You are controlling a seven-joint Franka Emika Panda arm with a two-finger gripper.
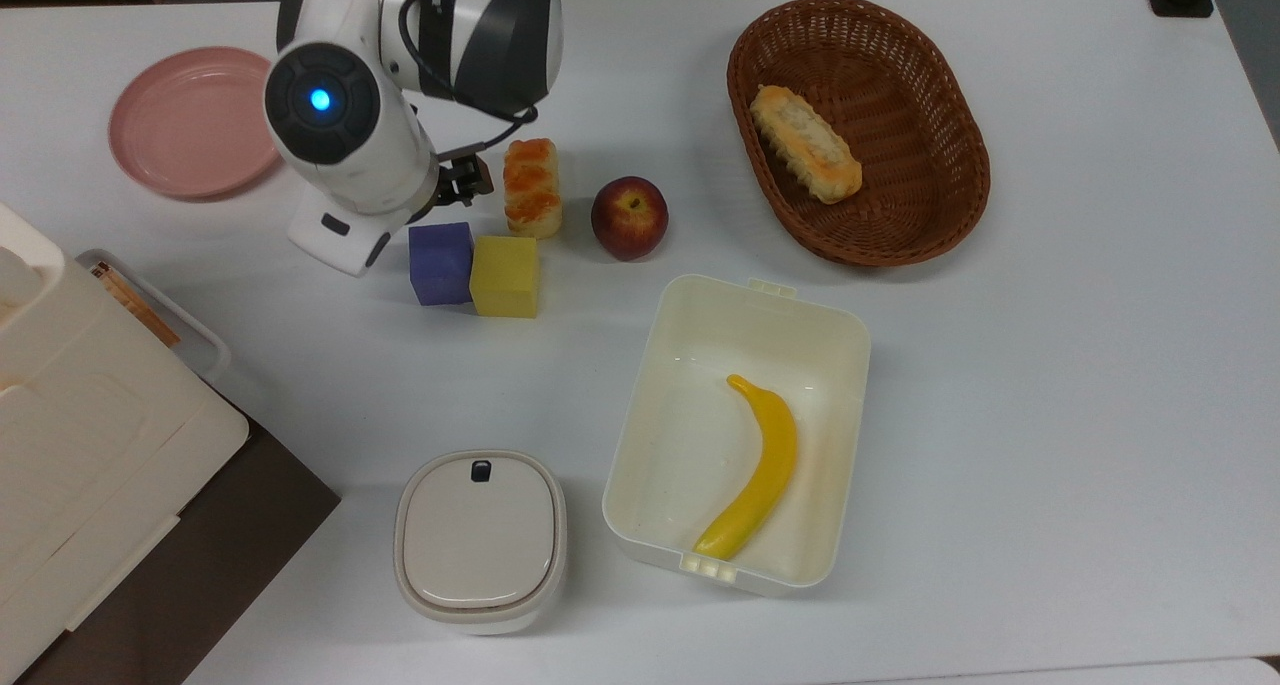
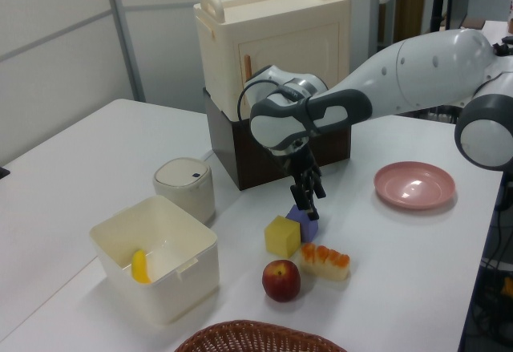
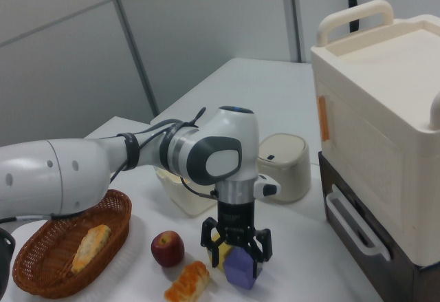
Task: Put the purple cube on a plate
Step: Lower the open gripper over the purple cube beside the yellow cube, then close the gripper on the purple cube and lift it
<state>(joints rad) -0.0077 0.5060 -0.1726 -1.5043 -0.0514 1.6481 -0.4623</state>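
Black two-finger pincer (image 3: 236, 254) spread wide, pointing down at a tilt, fingers straddling the small matte blue-violet purple cube (image 3: 240, 267) — one finger on either side, contact not discernible. Purple cube resting on the white table (image 1: 1000, 365), directly beneath the pincer in the right view; in the top view, just below the pincer's wrist housing, at (image 1: 440, 262).

Touching the cube on the top view's right: a same-sized yellow foam cube (image 1: 505, 276). Just beside the pincer, toward the top view's right, a glazed orange-topped bread roll (image 1: 531, 187), and next past it a red apple (image 1: 629, 217).

Further out, toward the top view's left of the pincer — the round shallow pale pink plate (image 1: 185, 125), bare, well apart from the cube. Below the pincer in the top view, a small grey-white lidded container (image 1: 480, 538) and an open cream plastic box (image 1: 660, 445) holding a yellow banana (image 1: 757, 468).

Farthest off, at the top view's right, an oval brown wicker basket (image 1: 950, 195) with a long baked pastry (image 1: 805, 143) inside. At the top view's lower left corner, a cream crate stacked on a dark brown crate (image 2: 272, 71).
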